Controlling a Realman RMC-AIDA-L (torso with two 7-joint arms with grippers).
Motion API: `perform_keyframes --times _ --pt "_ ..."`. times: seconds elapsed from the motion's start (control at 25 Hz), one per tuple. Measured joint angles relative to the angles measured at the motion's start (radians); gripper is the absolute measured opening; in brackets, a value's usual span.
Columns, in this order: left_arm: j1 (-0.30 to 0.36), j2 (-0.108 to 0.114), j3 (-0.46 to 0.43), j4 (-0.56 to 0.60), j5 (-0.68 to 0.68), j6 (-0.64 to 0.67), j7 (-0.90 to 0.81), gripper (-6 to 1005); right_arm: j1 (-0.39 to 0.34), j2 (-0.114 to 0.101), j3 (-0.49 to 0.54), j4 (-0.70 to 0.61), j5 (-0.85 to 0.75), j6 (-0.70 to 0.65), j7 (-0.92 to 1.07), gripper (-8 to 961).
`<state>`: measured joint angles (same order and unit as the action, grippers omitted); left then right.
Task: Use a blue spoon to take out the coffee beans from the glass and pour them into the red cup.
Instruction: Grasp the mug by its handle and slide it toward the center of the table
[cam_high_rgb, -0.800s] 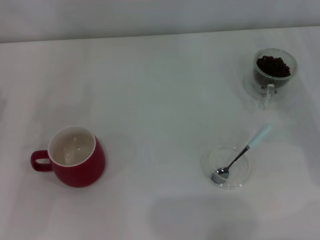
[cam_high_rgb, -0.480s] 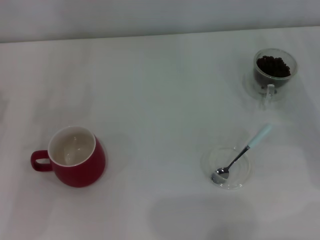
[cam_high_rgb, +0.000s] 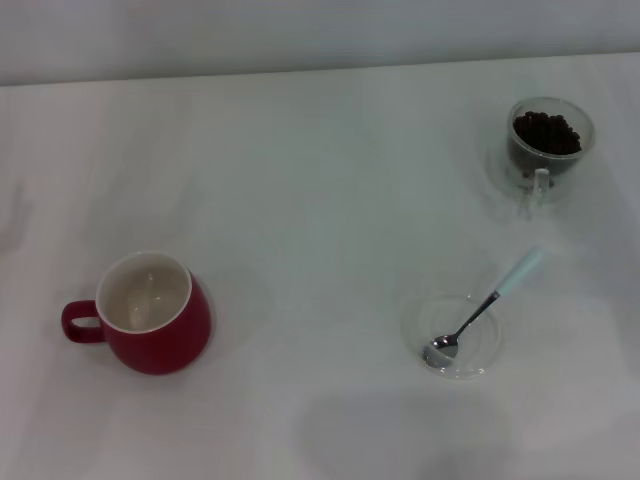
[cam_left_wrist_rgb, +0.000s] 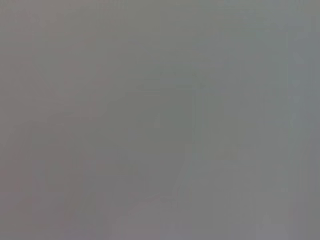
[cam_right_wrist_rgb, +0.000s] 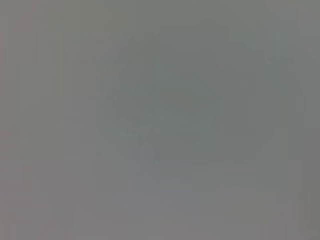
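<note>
In the head view the red cup (cam_high_rgb: 150, 318) stands upright at the near left, white inside, its loop handle pointing left. The glass (cam_high_rgb: 548, 140) stands at the far right with a heap of coffee beans (cam_high_rgb: 546, 132) in it, its small handle facing me. The blue spoon (cam_high_rgb: 482, 309) lies with its metal bowl in a flat clear saucer (cam_high_rgb: 452, 333) at the near right, its pale blue handle pointing up and to the right over the rim. Neither gripper shows in any view. Both wrist views show only plain grey.
The things stand on a white table (cam_high_rgb: 320, 220) whose far edge meets a pale wall at the top of the head view. A faint shadow lies on the table at the left edge.
Nothing on the table has moved. Only the faint shadow at the left edge has shifted a little.
</note>
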<state>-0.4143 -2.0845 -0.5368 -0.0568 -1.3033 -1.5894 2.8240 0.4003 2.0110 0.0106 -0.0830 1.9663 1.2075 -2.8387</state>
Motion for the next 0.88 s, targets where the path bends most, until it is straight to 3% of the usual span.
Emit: perform_keyframes --times 0.24,0.56,0.88 --pt "-0.001 0.001 0.000 0.000 0.045 0.001 0.000 729 -0.013 -0.001 -0.007 -0.005 -0.008 0.003 -0.003 841" --pt "0.016 0.000 0.000 -0.015 0.052 -0.003 0.000 696 -0.034 -0.001 -0.062 -0.001 -0.014 0.028 -0.004 840" --pt "0.106 0.000 0.001 -0.055 0.153 -0.014 0.000 689 -0.048 -0.004 -0.099 -0.007 -0.015 0.032 0.002 839"
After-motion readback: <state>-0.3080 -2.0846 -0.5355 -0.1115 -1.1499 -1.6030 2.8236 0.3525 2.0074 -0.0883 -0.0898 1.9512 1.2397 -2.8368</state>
